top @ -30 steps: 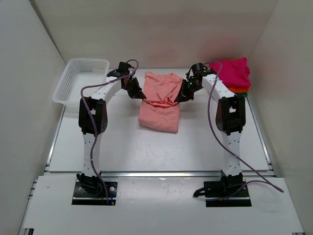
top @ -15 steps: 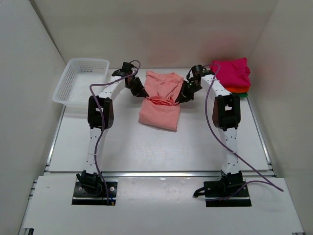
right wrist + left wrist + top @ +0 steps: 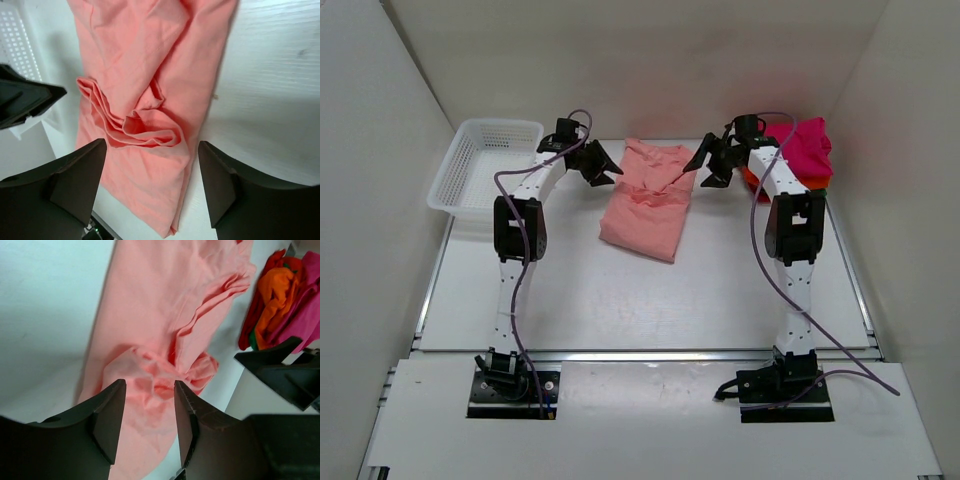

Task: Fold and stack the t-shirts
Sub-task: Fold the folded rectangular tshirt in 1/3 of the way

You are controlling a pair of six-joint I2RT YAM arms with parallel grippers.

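Observation:
A salmon-pink t-shirt point(image 3: 645, 200) lies in the middle back of the table, folded lengthwise, with a bunched ridge of cloth point(image 3: 135, 125) across its middle. My left gripper point(image 3: 603, 165) hangs open just off its left back corner. In the left wrist view the open gripper point(image 3: 150, 385) holds nothing, and the crumpled pink cloth point(image 3: 150, 375) lies below it. My right gripper point(image 3: 705, 165) is open at the shirt's right back corner; it point(image 3: 152, 145) stands wide above the shirt point(image 3: 150, 60). A stack of magenta, orange, green and red t-shirts point(image 3: 802, 150) sits at the back right.
A white mesh basket point(image 3: 480, 165) stands at the back left, next to the left arm. White walls close the table on the left, back and right. The stack point(image 3: 280, 295) lies to the right of the right gripper's fingers point(image 3: 280, 365).
Both grippers have opened and let go of the pink shirt's fold, then drawn back from it. The fold now lies loose on the shirt.

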